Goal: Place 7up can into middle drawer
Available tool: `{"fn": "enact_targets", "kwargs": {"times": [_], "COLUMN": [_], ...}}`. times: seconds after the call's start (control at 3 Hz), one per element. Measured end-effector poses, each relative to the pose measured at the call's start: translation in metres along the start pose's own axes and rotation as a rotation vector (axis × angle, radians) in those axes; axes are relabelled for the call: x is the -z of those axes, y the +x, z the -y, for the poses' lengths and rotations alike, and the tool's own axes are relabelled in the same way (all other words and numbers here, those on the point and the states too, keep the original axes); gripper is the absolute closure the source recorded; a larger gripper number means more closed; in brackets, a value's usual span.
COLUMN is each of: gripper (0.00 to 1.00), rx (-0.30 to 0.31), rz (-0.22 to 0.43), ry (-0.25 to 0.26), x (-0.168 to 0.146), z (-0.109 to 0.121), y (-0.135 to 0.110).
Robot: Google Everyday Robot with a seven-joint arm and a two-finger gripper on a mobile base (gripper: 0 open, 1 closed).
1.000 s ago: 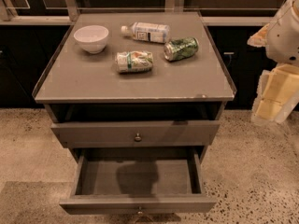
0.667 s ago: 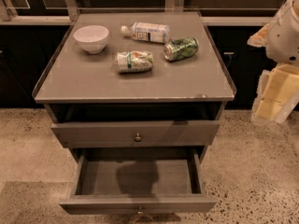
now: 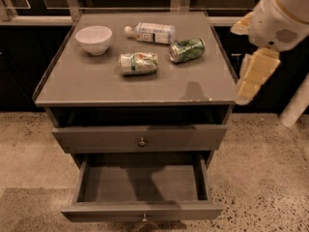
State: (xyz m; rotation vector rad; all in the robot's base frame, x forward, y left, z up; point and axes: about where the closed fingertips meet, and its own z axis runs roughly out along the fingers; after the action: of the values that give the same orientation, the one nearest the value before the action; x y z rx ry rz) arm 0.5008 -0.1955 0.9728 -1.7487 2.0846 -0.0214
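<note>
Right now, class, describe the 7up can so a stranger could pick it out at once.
Find the grey cabinet's top, with the gripper hanging off its right side. The 7up can lies on its side near the middle. It is pale whitish-green with orange-red patches, unlike the dark shiny green can beside it.

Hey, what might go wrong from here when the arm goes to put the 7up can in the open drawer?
The 7up can lies on its side, so it may roll when touched.
The pincer hangs beyond the cabinet's right edge, with the green can between it and the 7up can; that one could get bumped or grabbed by mistake.
The open middle drawer sits below the upper drawer front, which the can might clip going in.
</note>
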Motion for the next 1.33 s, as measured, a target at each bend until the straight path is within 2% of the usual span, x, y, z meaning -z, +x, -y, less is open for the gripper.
{"fn": "enact_targets", "kwargs": {"times": [0.33,0.67,1.0,1.33], "gripper": [0.00,0.00,0.00,0.00], "rx": [0.035,0.054,0.053,0.012], "rz": [0.079,0.132,0.146,0.156], "ry": [-0.018,-0.060,-0.067,-0.061], "x": [-0.040,-0.081,-0.093,-0.094], "z": [0.043,0.076,0.086,0.083], "y": [-0.025,-0.045,-0.050,-0.042]}}
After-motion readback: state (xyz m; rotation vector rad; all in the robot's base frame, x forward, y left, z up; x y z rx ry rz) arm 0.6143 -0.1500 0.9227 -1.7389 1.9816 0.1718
